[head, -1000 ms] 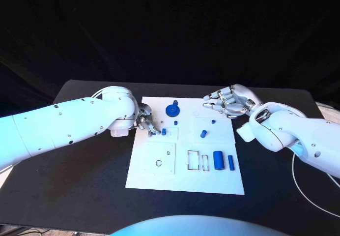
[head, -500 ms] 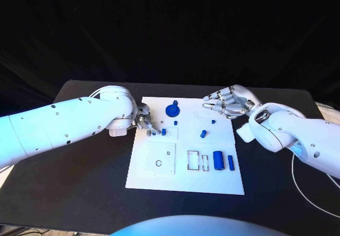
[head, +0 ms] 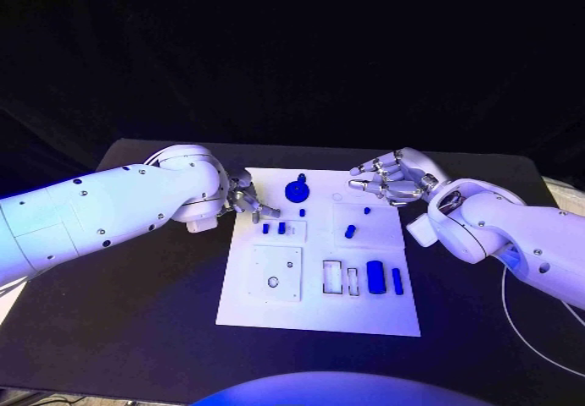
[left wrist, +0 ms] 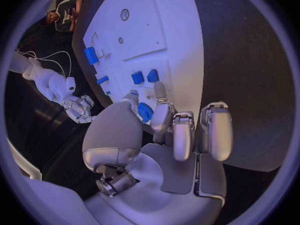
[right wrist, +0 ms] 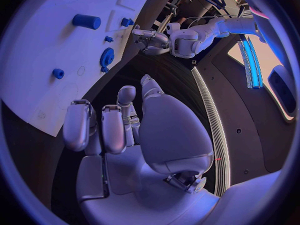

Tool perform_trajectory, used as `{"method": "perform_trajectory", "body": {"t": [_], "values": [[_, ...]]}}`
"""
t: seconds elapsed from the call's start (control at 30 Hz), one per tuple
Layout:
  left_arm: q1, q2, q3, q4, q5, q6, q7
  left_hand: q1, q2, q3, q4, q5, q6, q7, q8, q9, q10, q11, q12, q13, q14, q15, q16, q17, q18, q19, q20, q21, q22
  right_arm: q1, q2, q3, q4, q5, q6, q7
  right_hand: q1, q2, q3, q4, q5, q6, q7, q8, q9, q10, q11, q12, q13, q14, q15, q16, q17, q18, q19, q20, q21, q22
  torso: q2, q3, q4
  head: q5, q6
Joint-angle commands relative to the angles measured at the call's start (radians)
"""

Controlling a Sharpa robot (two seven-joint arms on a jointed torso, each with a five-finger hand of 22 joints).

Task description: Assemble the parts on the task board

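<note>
The table (head: 122, 321) has a matt black top, faintly grainy, with no shine. On it the board (head: 319, 309) looks like smooth white plastic — flat, matt, only softly lit. The parts (head: 375, 276) seem moulded blue plastic with a slight gloss (the gear (head: 297, 189) shows toothed edges). Both arms wear smooth, glossy white plastic shells dotted with small dark screws. The left hand (left wrist: 165, 135) and right hand (right wrist: 125, 130) look like satin silver metal — brushed rather than mirror-bright — with paler pads (left wrist: 160, 91) at the fingertips. Behind hangs matt black cloth (head: 292, 68).
</note>
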Motion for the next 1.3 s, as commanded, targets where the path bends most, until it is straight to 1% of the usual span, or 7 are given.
{"method": "perform_trajectory", "body": {"t": [0.03,0.23,0.33,0.5,0.77,1.07,1.3], "values": [[0.003,-0.015,0.009,0.012,0.039,-0.049,0.01,0.003,0.005,-0.018,0.0,-0.002,-0.007,0.005,0.005,-0.002,-0.01,0.005,-0.021,-0.019,0.105,-0.008,0.003,0.264,0.0,0.058,-0.006,-0.017,0.189,-0.002,0.002,0.0,-0.001,-0.003,0.016,0.007,0.001,0.012,-0.004,0.0,0.007,0.001,-0.004,0.004,0.001,-0.007,0.002,-0.001,-0.001,0.036,0.004,-0.004,-0.001,0.006,-0.005,-0.001,-0.006,-0.001,0.001,0.0002,0.0002,-0.001,0.002],[0.022,-0.038,0.022,0.025,0.07,-0.077,0.055,0.058,0.032,-0.042,-0.003,0.018,-0.034,0.013,0.003,-0.006,-0.043,0.012,-0.075,-0.073,0.105,-0.003,0.003,0.264,0.009,0.043,-0.002,-0.057,0.167,-0.006,0.003,0.0,-0.003,-0.003,0.016,0.008,0.001,0.012,-0.004,0.0,0.007,0.001,-0.004,0.004,0.001,-0.007,0.002,-0.001,-0.001,0.036,0.004,-0.004,-0.001,0.006,-0.005,-0.001,-0.006,-0.001,0.001,0.0007,0.0015,0.001,0.002],[0.029,-0.037,0.023,0.021,0.121,-0.135,0.164,0.146,0.05,-0.042,-0.016,0.074,-0.108,0.042,-0.023,-0.02,-0.193,0.035,-0.304,-0.294,0.095,0.012,-0.016,0.239,0.055,-0.046,0.009,-0.272,0.047,-0.008,0.005,0.0,-0.003,-0.003,0.016,0.008,0.001,0.013,-0.005,0.0,0.007,0.001,-0.004,0.004,0.001,-0.007,0.002,0.0,-0.001,0.036,0.004,-0.003,0.0,0.006,-0.005,-0.001,-0.006,-0.001,0.001,0.0007,0.0003,0.002,0.004],[0.032,-0.013,0.004,0.001,0.114,-0.286,0.385,0.399,0.039,0.019,-0.091,0.082,-0.24,0.112,-0.115,-0.1,-0.457,0.104,-0.577,-0.506,-0.181,0.074,-0.45,-0.216,0.141,-0.334,0.056,-0.849,-0.278,-0.009,0.005,0.0,-0.004,-0.003,0.01,0.009,0.001,0.013,-0.005,0.0,0.007,0.001,-0.004,0.004,0.001,-0.007,0.002,-0.001,-0.001,0.036,0.004,-0.004,-0.001,0.006,-0.006,-0.001,-0.007,-0.001,0.001,-0.0001,-0.0001,-0.004,0.014],[-0.01,0.046,-0.025,-0.031,-0.125,-0.451,0.584,0.569,-0.061,0.165,-0.127,0.072,-0.167,0.104,-0.342,-0.332,-0.415,0.143,-0.892,-0.857,-0.287,0.098,-0.8,-0.563,0.149,-0.315,0.095,-1.025,-0.431,-0.011,0.002,0.0,-0.002,0.004,-0.025,0.02,0.018,0.026,0.002,-0.006,0.013,-0.002,-0.003,0.002,0.0,-0.035,0.002,-0.059,-0.047,0.03,0.004,-0.023,-0.023,0.01,-0.015,-0.002,-0.017,-0.017,0.002,-0.0014,-0.0007,-0.016,0.028],[-0.027,0.102,-0.037,-0.066,-0.382,-0.329,0.545,0.524,-0.091,0.179,-0.113,0.069,-0.099,0.106,-0.392,-0.396,-0.41,0.14,-0.976,-0.966,-0.1,0.092,-0.534,-0.356,0.151,-0.193,0.085,-0.992,-0.427,-0.013,0.003,0.0,0.001,0.011,-0.046,0.038,0.025,0.032,0.003,-0.008,0.016,-0.006,-0.002,0.002,0.0,-0.055,0.003,-0.104,-0.086,0.023,0.004,-0.046,-0.049,0.015,-0.032,-0.002,-0.036,-0.043,0.003,0.0007,-0.0018,-0.018,0.029],[-0.036,0.136,-0.039,-0.098,-0.444,-0.257,0.522,0.504,-0.097,0.158,-0.107,0.068,-0.075,0.101,-0.43,-0.438,-0.382,0.133,-0.988,-1.013,-0.003,0.084,-0.274,-0.113,0.098,-0.062,0.075,-0.644,-0.198,-0.014,0.004,0.0,0.002,0.015,-0.06,0.052,0.03,0.034,0.005,-0.01,0.019,-0.007,-0.002,0.002,0.0,-0.059,0.003,-0.114,-0.096,0.021,0.004,-0.053,-0.055,0.017,-0.037,-0.002,-0.042,-0.051,0.002,0.0,-0.0021,-0.021,0.028]]}}
